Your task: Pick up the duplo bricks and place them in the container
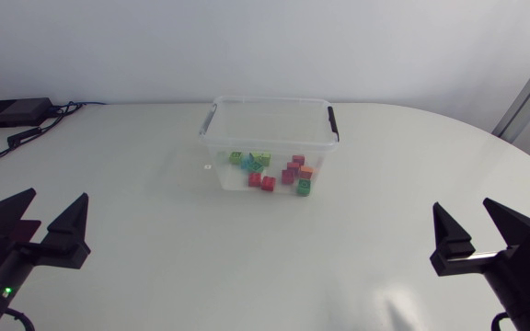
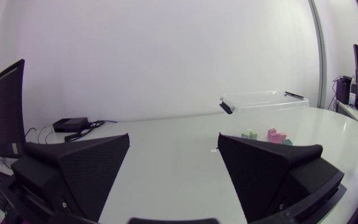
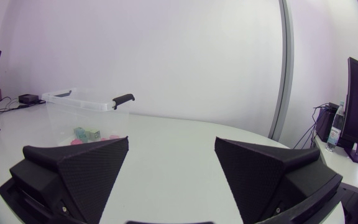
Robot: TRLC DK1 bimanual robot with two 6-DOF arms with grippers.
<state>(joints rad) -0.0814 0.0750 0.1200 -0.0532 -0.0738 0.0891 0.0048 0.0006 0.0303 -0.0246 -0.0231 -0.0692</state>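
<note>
My left claw point(image 1: 56, 195) and right claw point(image 1: 464, 204) sat spread and empty, the clear plastic container point(image 1: 270, 99) well ahead and between them. The duplo bricks point(image 1: 270, 171) lay heaped inside it. I saw none loose on the table, so I judged the picking done, and the next move called for no grasp at all. Only the head view looked down into the bin; each wrist view caught the bricks through its clear wall, ahead and to one side of its own claw.
</note>
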